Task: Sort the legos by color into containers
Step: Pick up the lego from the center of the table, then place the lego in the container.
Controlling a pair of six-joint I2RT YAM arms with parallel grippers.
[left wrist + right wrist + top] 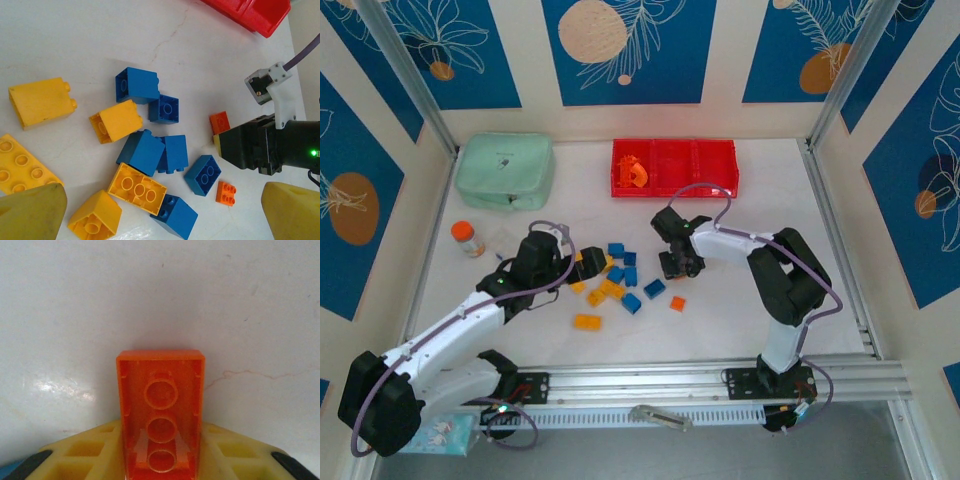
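Observation:
My right gripper is shut on an orange lego, hollow side facing its camera, its far end low over the white table. From above, that gripper points down just right of the pile. The same orange lego shows at its tip in the left wrist view. My left gripper hangs open over blue and yellow legos, holding nothing. A small orange lego lies apart. The red containers stand at the back, with orange legos in the left bin.
A mint green pouch lies at the back left. A small orange-capped bottle stands left of the left arm. A metal rail runs along the near edge. Frame posts rise at both back corners.

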